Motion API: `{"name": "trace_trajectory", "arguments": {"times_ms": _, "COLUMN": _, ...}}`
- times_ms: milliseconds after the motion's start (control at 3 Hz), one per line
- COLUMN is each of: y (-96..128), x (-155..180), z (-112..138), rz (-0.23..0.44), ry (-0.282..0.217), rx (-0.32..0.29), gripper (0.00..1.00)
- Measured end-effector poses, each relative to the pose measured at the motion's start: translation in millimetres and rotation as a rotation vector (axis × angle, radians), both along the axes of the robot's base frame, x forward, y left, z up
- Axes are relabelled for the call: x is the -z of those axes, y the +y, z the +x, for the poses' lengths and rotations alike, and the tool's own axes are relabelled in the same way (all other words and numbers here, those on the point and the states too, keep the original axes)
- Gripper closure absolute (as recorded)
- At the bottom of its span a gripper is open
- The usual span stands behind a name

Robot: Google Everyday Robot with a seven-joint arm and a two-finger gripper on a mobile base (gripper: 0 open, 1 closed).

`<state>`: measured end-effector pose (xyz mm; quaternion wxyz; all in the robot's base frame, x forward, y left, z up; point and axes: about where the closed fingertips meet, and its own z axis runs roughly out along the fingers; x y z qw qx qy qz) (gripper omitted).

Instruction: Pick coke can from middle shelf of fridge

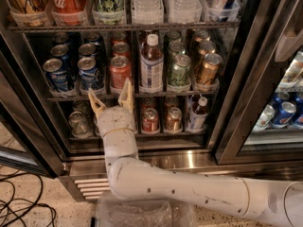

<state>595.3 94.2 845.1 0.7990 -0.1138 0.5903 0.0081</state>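
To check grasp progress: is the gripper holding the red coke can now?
No, the gripper, at the middle shelf's front edge, is open and empty; the coke can stands on that shelf.

Likely a shop or canteen: glass-door commercial fridge (189, 159) packed with cans (57, 73) and bottles (151, 65); gripper (111, 98) spread at middle shelf (165, 95) front edge.
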Motion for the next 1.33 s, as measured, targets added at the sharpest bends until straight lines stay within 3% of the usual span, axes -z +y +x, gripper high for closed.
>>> {"name": "trace_trajectory", "arguments": {"times_ms": 667, "y": 3, "x": -2, "z": 20, "rz": 0.022, "ry": 0.000, "rx": 0.032, "gripper": 0.30}}
{"name": "trace_trajectory", "arguments": {"times_ms": 1333, "y": -14, "x": 1, "z": 14, "rz": 0.060, "ry": -0.011, "rx": 0.131, "gripper": 0.28}}
